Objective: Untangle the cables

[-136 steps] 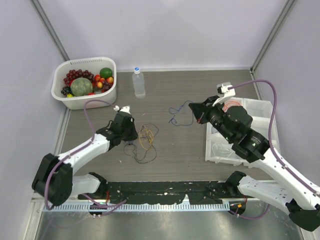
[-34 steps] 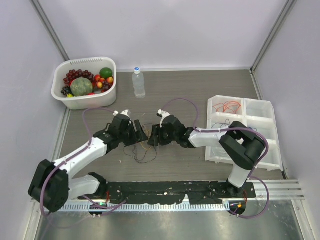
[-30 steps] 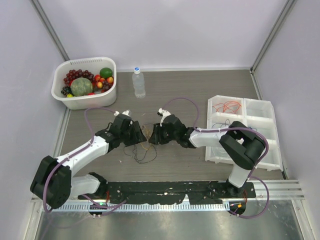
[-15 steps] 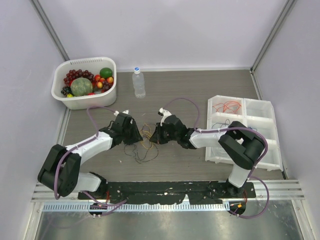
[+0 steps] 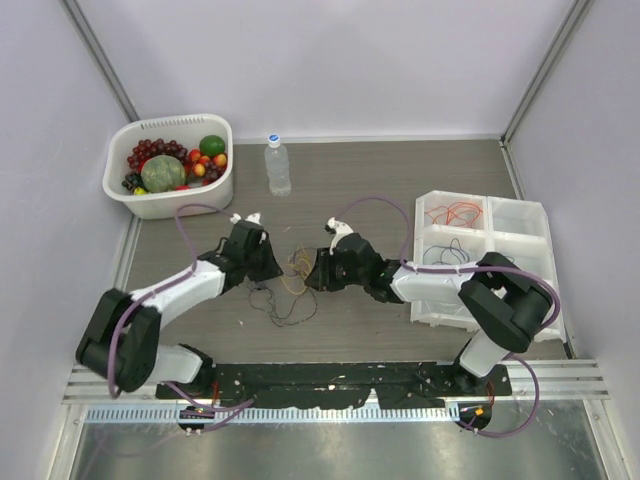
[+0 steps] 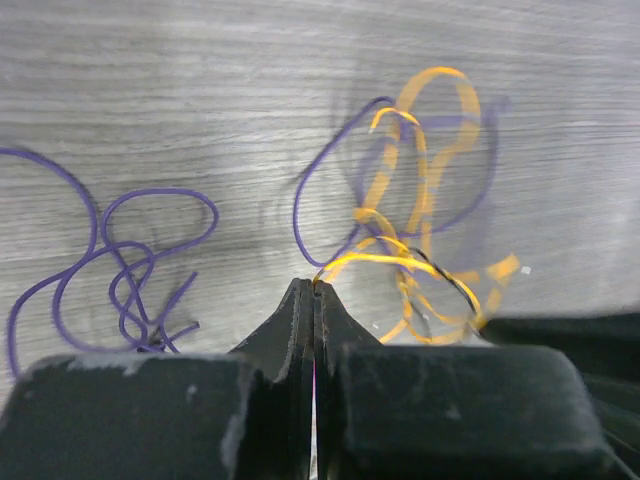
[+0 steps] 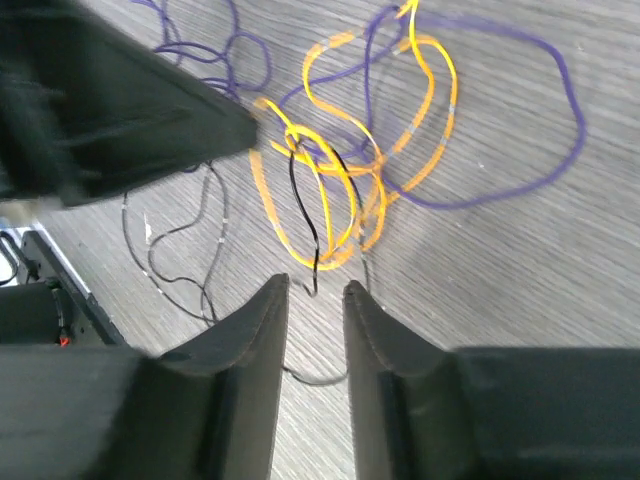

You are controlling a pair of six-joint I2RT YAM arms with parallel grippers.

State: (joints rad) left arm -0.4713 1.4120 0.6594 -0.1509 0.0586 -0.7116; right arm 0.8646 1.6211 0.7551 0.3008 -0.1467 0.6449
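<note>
The cables [image 5: 293, 272] lie tangled mid-table: yellow and orange loops with purple and black wires trailing toward the near edge. My left gripper [image 5: 273, 266] is at the tangle's left side. In the left wrist view its jaws [image 6: 315, 287] are pressed together on the end of a yellow cable [image 6: 400, 262], with an orange loop [image 6: 440, 130] and a purple cable [image 6: 110, 260] beyond. My right gripper [image 5: 313, 276] faces it from the right. Its jaws [image 7: 316, 288] stand slightly apart and hold nothing. A black cable [image 7: 300, 200] ends just ahead of them.
A white basket [image 5: 175, 206] of fruit sits at the back left, with a water bottle [image 5: 277, 165] beside it. At the right, a white compartment tray [image 5: 520, 202] holds red cables [image 5: 460, 212] and blue cables [image 5: 450, 250].
My left gripper has closed on the yellow cable at the tangle's left edge. The right gripper has come down to the tangle and its jaws now stand a little apart.
</note>
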